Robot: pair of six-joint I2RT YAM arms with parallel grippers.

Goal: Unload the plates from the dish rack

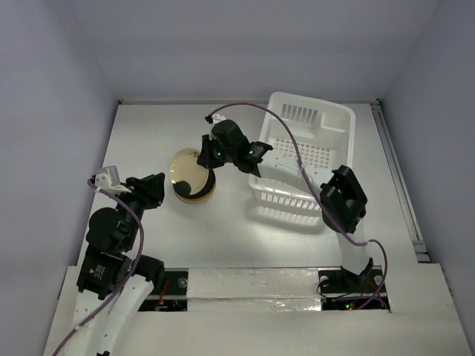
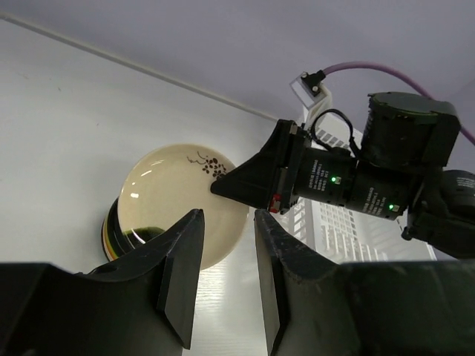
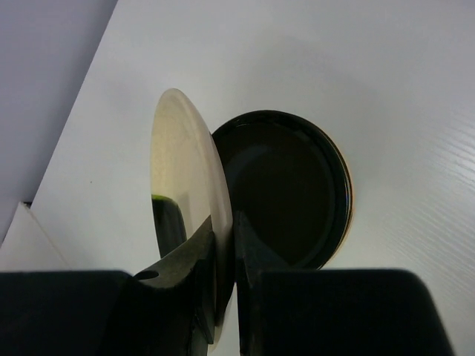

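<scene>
Centrally, right gripper (image 3: pixel 225 241) pinches the beige plate (image 3: pixel 182 163) by its rim, tilted apparently for lowering onto the stack (image 3: pixel 289 185); left gripper (image 2: pixel 227 222) stands spread, empty.

Lab rig: bare grey walls (image 1: pixel 223 44), white table (image 1: pixel 223 237)

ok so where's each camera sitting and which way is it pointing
top external: above, behind the bases, looking down at the dish rack, stack and both arms.
left wrist: low, facing the beige plate and right gripper; own open fingers at bottom.
right wrist: looking along its fingers pinching the beige plate, stack beyond.
shared: all three show that plate.
</scene>
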